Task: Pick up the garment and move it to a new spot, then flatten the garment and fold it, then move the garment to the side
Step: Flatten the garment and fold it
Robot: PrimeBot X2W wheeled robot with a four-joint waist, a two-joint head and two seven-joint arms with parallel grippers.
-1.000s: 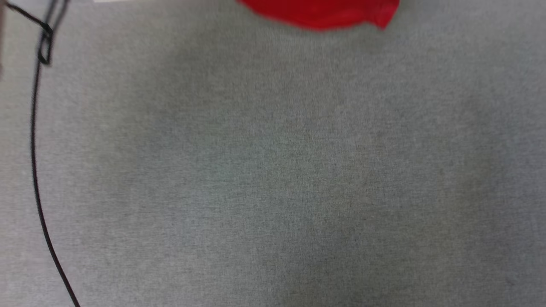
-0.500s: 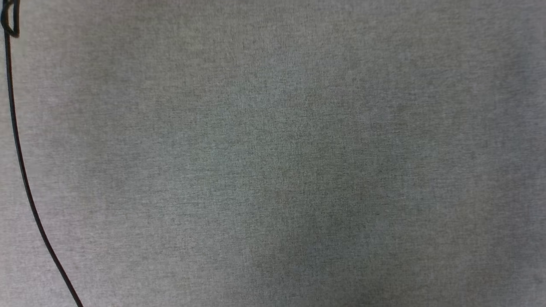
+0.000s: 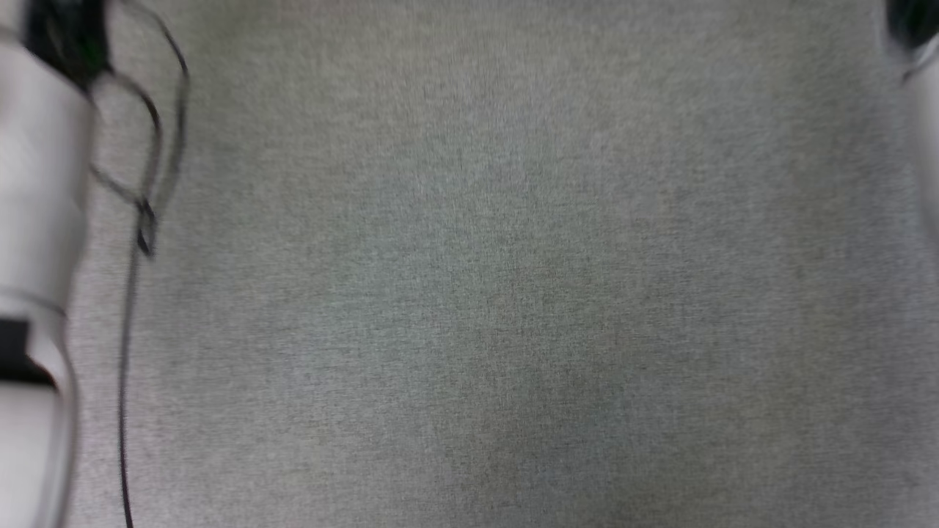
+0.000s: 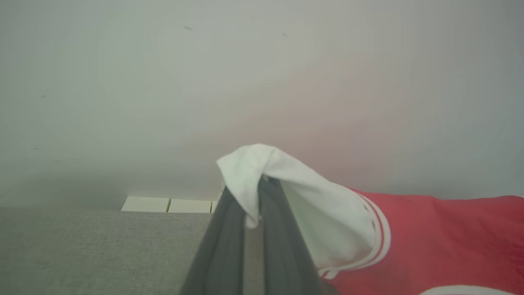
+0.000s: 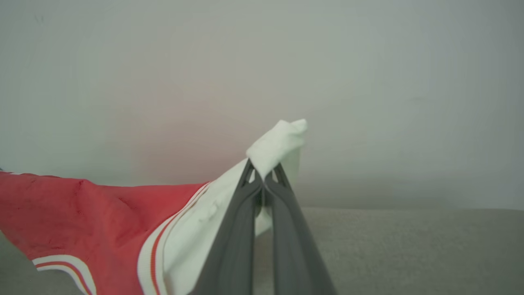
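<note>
From my head view, open grey desk [image 3: 513, 293] spreads from 6 to 12 o'clock. A black cable [image 3: 126, 381] runs along 9 o'clock beside my left forearm [image 3: 37, 205]. My left claw [image 4: 254, 191] pinches one white sleeve of the shirt [image 4: 434, 237], and my right claw [image 5: 264, 174] pinches the other. The red body stretches between them over the desk. Past the desk's far edge stands a pale wall [image 4: 163, 82].

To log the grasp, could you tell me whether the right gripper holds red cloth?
No, the right gripper pinches a white sleeve of the garment between its fingers.
</note>
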